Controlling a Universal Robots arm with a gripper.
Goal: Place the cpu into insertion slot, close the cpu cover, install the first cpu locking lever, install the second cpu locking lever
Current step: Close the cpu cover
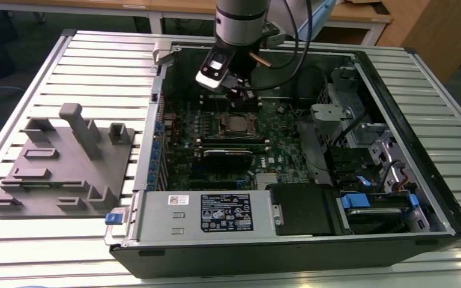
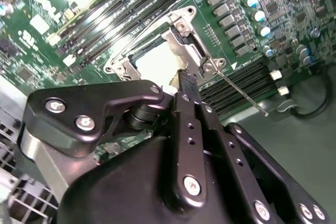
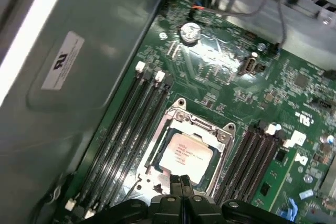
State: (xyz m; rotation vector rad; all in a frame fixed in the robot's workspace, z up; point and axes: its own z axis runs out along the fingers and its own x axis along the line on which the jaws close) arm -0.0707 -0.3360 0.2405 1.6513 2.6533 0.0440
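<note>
The cpu lies flat in the insertion slot on the green motherboard inside the open computer case. The cpu cover is a metal frame lying down around the chip, whose pale top shows through the window. In the second wrist view a thin lever rod sticks out from the socket corner, away from the cover. My gripper hovers just above the socket edge, shut with its fingertips together and nothing between them. The exterior view has the gripper hanging over the board just behind the socket.
Memory slots flank the socket on both sides. A black card and a power supply sit nearer the case front. A drive cage fills the exterior view's right. A grey fixture block stands on the slatted table.
</note>
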